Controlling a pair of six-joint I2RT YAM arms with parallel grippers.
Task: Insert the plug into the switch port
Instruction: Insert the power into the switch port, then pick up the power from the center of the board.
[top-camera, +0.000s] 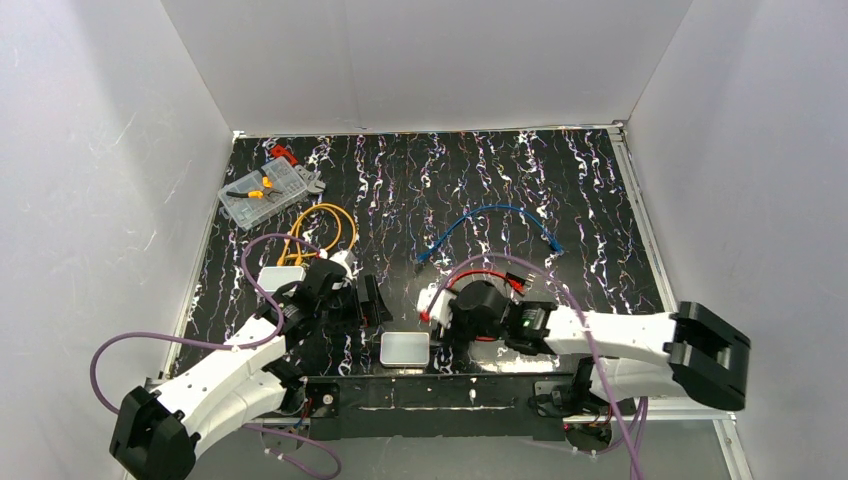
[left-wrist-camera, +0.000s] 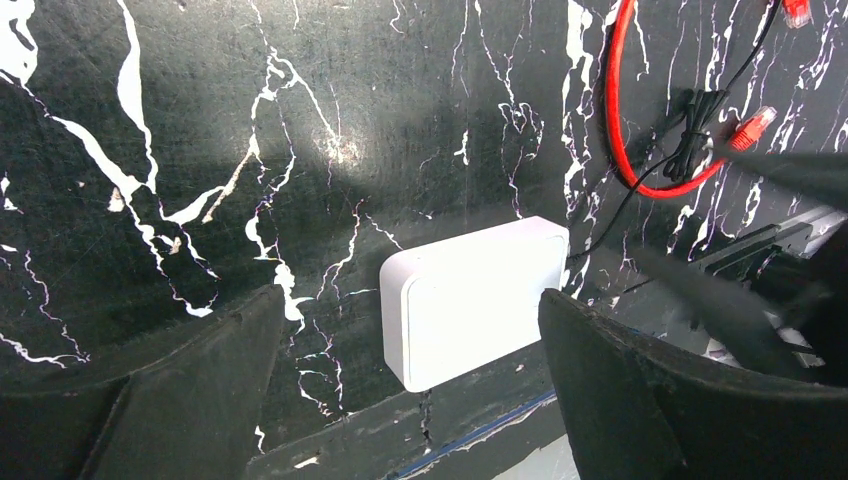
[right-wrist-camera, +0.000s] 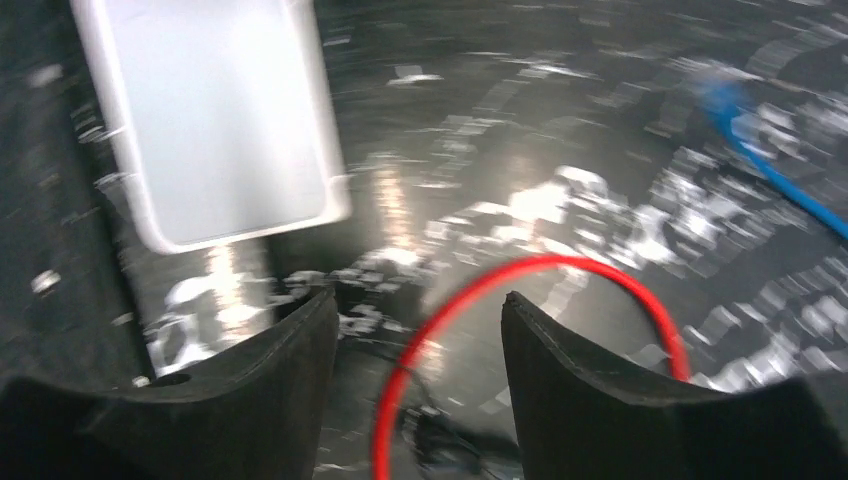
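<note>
The switch, a pale flat box with rounded corners (top-camera: 404, 348), lies near the table's front edge between the two arms. Its port does not show in any view. My left gripper (top-camera: 368, 300) stands wide open just left of it; in the left wrist view the box (left-wrist-camera: 470, 300) lies beyond the spread left gripper (left-wrist-camera: 410, 305), untouched. A red cable (top-camera: 480, 272) loops to the right, with a red plug (left-wrist-camera: 750, 125) lying loose on the mat. My right gripper (right-wrist-camera: 420, 300) is open over the red cable (right-wrist-camera: 450, 310), holding nothing, with the box (right-wrist-camera: 215, 120) at upper left.
A clear parts case (top-camera: 268, 190) sits at the back left, a coiled yellow cable (top-camera: 318, 225) in front of it. A blue cable (top-camera: 495, 222) lies mid-table. A smaller white box (top-camera: 280, 276) rests by the left arm. White walls enclose three sides.
</note>
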